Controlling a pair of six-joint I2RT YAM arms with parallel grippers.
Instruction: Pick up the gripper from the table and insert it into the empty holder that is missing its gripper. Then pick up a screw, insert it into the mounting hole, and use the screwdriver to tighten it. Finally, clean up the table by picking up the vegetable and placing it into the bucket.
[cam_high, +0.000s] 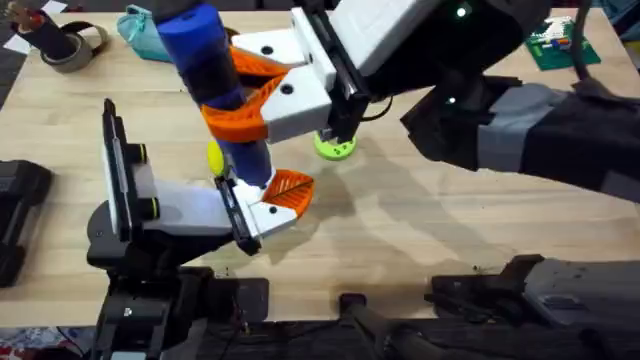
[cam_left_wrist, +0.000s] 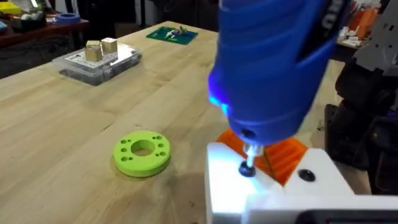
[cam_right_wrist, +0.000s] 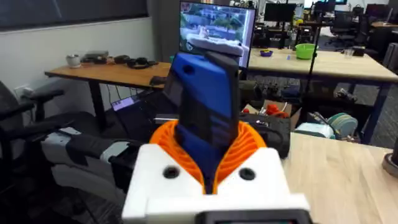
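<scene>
My right gripper (cam_high: 228, 90) is shut on the blue screwdriver (cam_high: 205, 55), its orange pads (cam_right_wrist: 249, 146) clamping the body, which stands nearly upright. The metal bit rests on a screw (cam_left_wrist: 247, 168) in the white base block of the orange ribbed gripper (cam_left_wrist: 277, 155). That gripper (cam_high: 288, 190) sits at the end of the light grey holder (cam_high: 190, 208) on the left arm. A small yellow thing (cam_high: 214, 158) lies beside the screwdriver; I cannot tell what it is. The vegetable and the bucket are out of view.
A green ring with holes (cam_high: 335, 147) (cam_left_wrist: 142, 153) lies on the table just past the holder. A teal pouch (cam_high: 135, 25) and a tape roll (cam_high: 70, 45) sit at the far left, a green board (cam_high: 560, 45) at the far right. A clear box (cam_left_wrist: 99, 59) has wooden cubes on top.
</scene>
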